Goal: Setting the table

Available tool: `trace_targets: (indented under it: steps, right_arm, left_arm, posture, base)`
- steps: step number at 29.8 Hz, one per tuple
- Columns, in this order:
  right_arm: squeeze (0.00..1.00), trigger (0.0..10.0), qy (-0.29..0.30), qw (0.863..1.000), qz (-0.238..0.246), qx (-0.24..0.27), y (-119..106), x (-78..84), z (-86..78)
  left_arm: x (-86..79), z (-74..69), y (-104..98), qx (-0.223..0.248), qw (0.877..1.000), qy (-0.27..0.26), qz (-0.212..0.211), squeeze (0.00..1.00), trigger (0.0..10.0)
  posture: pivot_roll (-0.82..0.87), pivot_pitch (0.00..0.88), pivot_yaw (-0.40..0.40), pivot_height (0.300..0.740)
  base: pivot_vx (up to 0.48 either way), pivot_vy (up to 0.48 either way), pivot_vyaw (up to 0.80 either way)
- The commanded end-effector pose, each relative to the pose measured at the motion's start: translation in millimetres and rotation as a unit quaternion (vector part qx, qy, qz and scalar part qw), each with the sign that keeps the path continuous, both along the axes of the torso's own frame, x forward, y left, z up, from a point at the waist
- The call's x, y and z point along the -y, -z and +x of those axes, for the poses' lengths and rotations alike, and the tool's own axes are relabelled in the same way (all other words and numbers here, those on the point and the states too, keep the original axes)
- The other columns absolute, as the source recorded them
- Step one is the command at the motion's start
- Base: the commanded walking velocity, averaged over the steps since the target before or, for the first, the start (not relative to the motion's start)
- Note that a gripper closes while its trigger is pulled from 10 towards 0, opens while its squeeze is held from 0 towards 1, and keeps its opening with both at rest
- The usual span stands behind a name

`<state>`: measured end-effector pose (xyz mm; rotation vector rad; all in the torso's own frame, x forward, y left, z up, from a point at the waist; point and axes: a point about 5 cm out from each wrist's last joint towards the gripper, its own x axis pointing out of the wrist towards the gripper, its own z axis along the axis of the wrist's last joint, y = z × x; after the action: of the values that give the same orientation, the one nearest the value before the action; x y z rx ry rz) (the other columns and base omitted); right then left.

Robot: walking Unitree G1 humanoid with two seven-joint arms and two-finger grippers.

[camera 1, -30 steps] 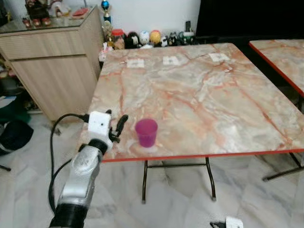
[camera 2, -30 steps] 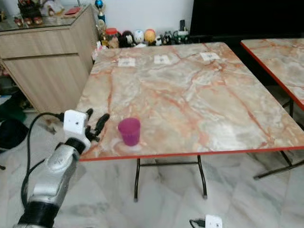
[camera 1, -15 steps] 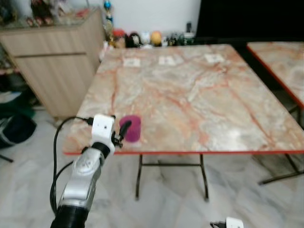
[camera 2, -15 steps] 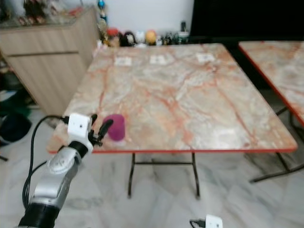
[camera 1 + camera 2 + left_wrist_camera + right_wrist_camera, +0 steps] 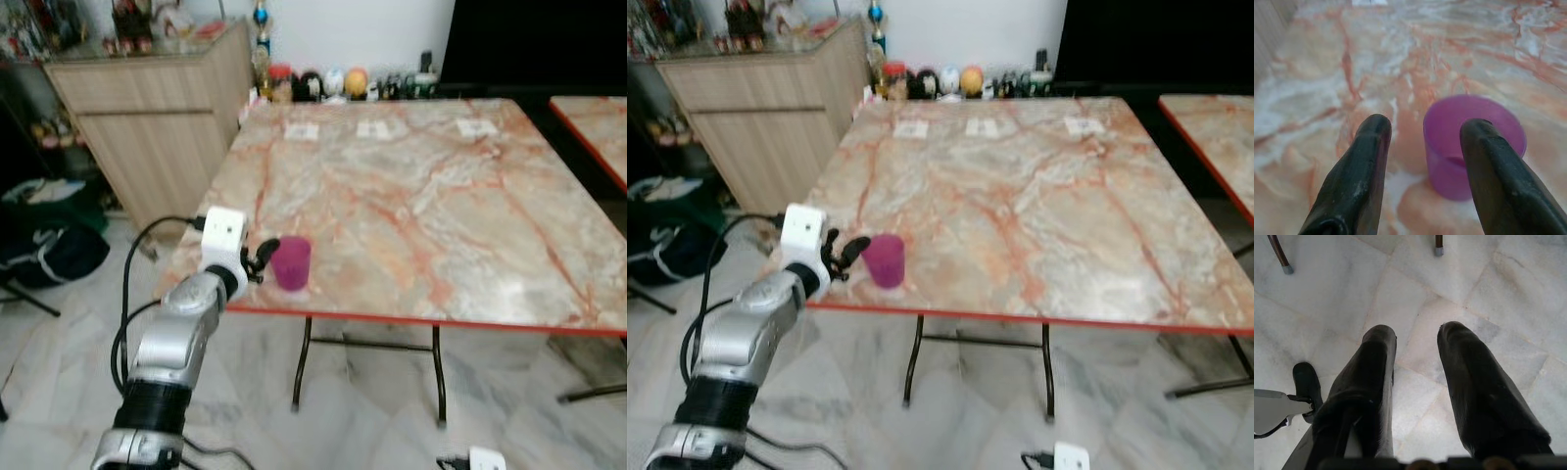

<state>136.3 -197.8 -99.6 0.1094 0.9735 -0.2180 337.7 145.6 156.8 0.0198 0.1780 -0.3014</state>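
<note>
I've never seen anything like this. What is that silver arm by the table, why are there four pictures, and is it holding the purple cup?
It is a humanoid robot. Two pictures come from cameras in its head, two from its wrists. The left gripper, two black fingers, is open beside the purple cup, which stands upright near the edge of the marble-patterned table. One finger overlaps the cup in the left wrist view, but nothing is held. The right gripper hangs open over the floor.

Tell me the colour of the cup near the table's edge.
Purple, translucent cup; clearest in the left wrist view.
</note>
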Motion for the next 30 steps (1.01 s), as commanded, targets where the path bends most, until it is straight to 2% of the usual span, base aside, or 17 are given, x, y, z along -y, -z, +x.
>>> trace_targets:
  steps: [1,8,13,16,19,26,30]
  right_arm:
    - [0.0,10.0,-0.007,1.0,0.0,0.0,0,-1.9,1.4]
    - [0.0,10.0,-0.012,1.0,0.0,0.0,0,-1.6,1.8]
    - [0.0,10.0,-0.014,1.0,-0.001,0.0,0,-1.9,2.1]
    - [0.0,10.0,-0.013,1.0,-0.001,0.0,0,-2.1,2.1]
    - [0.0,10.0,-0.016,1.0,-0.002,-0.002,0,-2.4,2.0]
    - [0.0,10.0,-0.018,1.0,-0.003,-0.002,0,-1.9,1.7]
    - [0.0,10.0,-0.018,1.0,-0.004,-0.002,0,-1.5,1.8]
  left_arm:
    - [2.6,3.4,-9,-0.01,1.0,0.0,-0.002,0.0,10.0]
    - [23.8,12.8,-17,-0.037,0.999,0.009,-0.003,0.0,10.0]
    - [29.9,16.9,-17,-0.042,0.999,0.008,0.006,0.0,10.0]
    - [30.6,19.4,-16,-0.054,0.998,-0.001,0.019,0.0,10.0]
    - [29.9,21.1,-14,-0.072,0.997,-0.018,0.014,0.0,10.0]
    - [28.1,24.8,-19,-0.064,0.997,-0.044,-0.002,0.0,10.0]
    - [19.3,27.5,-19,-0.07,0.994,-0.079,-0.009,0.0,10.0]
  posture:
    - [0.07,0.0,-0.001,0.74]
    - [0.07,0.0,-0.006,0.74]
    - [0.07,0.0,-0.004,0.74]
    - [0.07,0.0,-0.004,0.74]
    - [0.07,0.0,-0.002,0.74]
    - [0.06,0.0,-0.003,0.74]
    - [0.06,0.0,-0.004,0.74]
  base:
    - [0.0,0.0,0.0]
    - [0.0,0.0,0.0]
    - [0.0,0.0,0.0]
    - [0.0,0.0,0.0]
    - [0.0,0.0,0.0]
    - [0.0,0.0,0.0]
    - [0.0,0.0,0.0]
